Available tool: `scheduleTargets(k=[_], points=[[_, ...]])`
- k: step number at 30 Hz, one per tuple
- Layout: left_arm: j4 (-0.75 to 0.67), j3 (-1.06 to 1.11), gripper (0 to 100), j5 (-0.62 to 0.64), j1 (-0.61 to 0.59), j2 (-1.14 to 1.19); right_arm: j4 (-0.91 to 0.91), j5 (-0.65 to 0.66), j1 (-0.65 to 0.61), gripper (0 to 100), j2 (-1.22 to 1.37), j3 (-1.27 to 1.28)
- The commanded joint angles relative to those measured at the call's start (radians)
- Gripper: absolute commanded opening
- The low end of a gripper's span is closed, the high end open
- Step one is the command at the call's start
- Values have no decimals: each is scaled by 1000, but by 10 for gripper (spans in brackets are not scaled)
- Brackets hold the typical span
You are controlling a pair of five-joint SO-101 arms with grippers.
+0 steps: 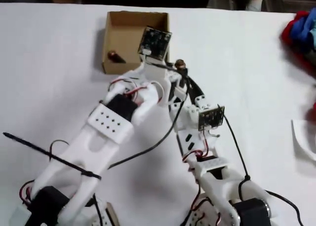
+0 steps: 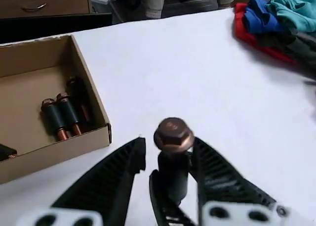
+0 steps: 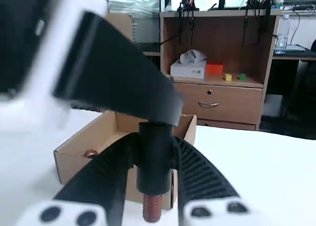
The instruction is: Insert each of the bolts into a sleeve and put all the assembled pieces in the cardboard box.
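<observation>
Your right gripper (image 3: 154,147) clamps the sleeve (image 3: 155,161) to steady it while your left gripper (image 2: 168,144), jaws apart, flanks the seated bolt (image 2: 173,134), judged ready for the cardboard box (image 2: 54,154).

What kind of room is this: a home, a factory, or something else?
Probably an office or a small lab workroom. Behind the white table stands a wooden shelf unit with a drawer, boxes on a shelf and cables hanging from above.

Assembled pieces (image 2: 64,118) lie in the cardboard box (image 2: 94,105) (perhaps four); sleeved bolt (image 2: 173,137) beside it.
</observation>
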Motion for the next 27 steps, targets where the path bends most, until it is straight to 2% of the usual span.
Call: scheduleTargets(k=[1,9,13,17,21,24,27], points=[[92,-104,310,-6,-11,-15,19,8,8,19,-4,-12],[167,-225,312,-6,-23,-15,45,5,12,19,-4,-12],[189,-331,312,-6,-157,-15,203,3,12,19,-10,-58],[232,-346,312,-14,-356,-14,527,3,12,19,-12,-284],[410,-340,312,-29,-506,-6,1055,-15,-7,19,-1,-689],[443,-269,312,-110,-612,-6,1426,-152,-28,19,-1,-982],[402,-147,312,-87,-674,-6,1600,-296,-21,20,-1,-1079]])
